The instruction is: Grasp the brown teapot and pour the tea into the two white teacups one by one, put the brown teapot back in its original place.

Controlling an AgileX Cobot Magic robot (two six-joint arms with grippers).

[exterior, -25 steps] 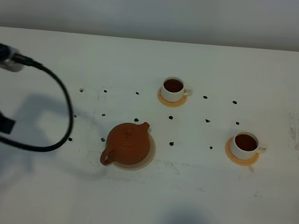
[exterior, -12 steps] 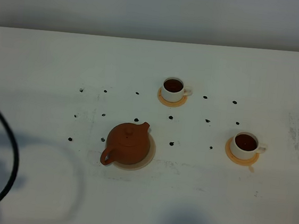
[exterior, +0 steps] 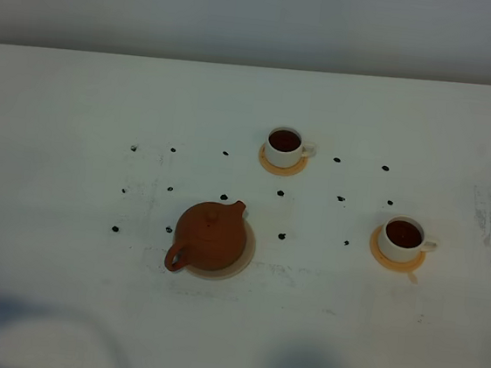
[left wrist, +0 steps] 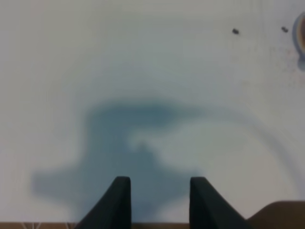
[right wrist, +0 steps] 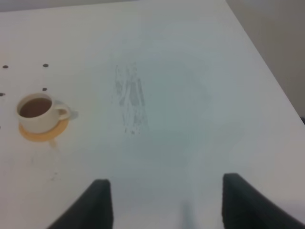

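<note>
The brown teapot (exterior: 211, 237) sits upright on the pale round mat (exterior: 243, 256) near the middle of the table (exterior: 77, 114), spout pointing up-right toward the far cup (exterior: 285, 142) and loop handle pointing down-left toward the near left edge. That spout-to-handle line is its long axis, and the handle end faces the left arm's side. The second cup (exterior: 403, 235) stands on its orange coaster (exterior: 393, 258) well to the right; both of the 2 cups show dark tea inside, so the task looks complete or nearly so.

The left gripper (left wrist: 159, 202) hangs over bare table with a moderate gap between its 2 dark fingers and nothing in it; only a dark cable shows at the bottom-left corner of the high view, so the arm is well apart from the teapot. The right gripper (right wrist: 164, 202) stands wide and empty, with the right-hand cup (right wrist: 35, 110) ahead of it. If the pot needed another grasp, the left arm would be the natural one
</note>
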